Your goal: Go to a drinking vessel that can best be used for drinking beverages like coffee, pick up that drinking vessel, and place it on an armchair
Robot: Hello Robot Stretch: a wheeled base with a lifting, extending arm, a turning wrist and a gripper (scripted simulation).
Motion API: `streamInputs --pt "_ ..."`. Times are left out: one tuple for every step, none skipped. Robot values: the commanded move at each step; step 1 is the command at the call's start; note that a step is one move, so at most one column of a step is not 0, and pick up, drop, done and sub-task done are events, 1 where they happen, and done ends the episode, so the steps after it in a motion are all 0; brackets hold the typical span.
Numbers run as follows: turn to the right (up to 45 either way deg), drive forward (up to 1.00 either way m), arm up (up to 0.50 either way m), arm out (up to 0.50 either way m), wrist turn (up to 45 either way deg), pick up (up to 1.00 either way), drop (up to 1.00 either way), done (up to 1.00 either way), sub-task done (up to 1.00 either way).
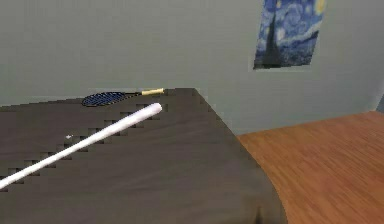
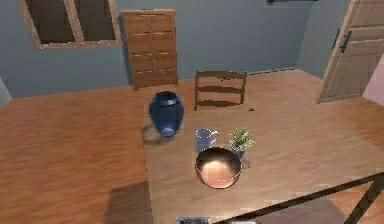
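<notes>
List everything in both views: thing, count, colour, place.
dark table: one, brown, forward view
rod: one, white, on dark table
racket: one, blue and yellow, dark table's far edge
painting: one, blue, wall
light table: one, pale wood, arm side view
vase: one, blue, light table's far corner
cup: one, grey, light table
plant: one, green, beside cup
bowl: one, coppery, near cup
chair: one, wooden, behind light table
dresser: one, wooden, far wall
window: one, wood-framed, upper left
door: one, pale, right edge

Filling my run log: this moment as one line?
target: pale blue-grey cup on light wooden table | beside: round dark-blue vase, shiny copper bowl, small potted plant | ahead: dark tabletop with long white rod
</notes>
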Motion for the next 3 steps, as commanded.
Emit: streamInputs --pt "0.0 0.0 0.0 0.48 0.0 0.0 0.0 0.0 0.0" --pt "0.0 0.0 0.0 0.0 45.0 0.0 0.0 0.0 0.0" --pt "0.0 0.0 0.0 0.0 45.0 0.0 0.0 0.0 0.0"
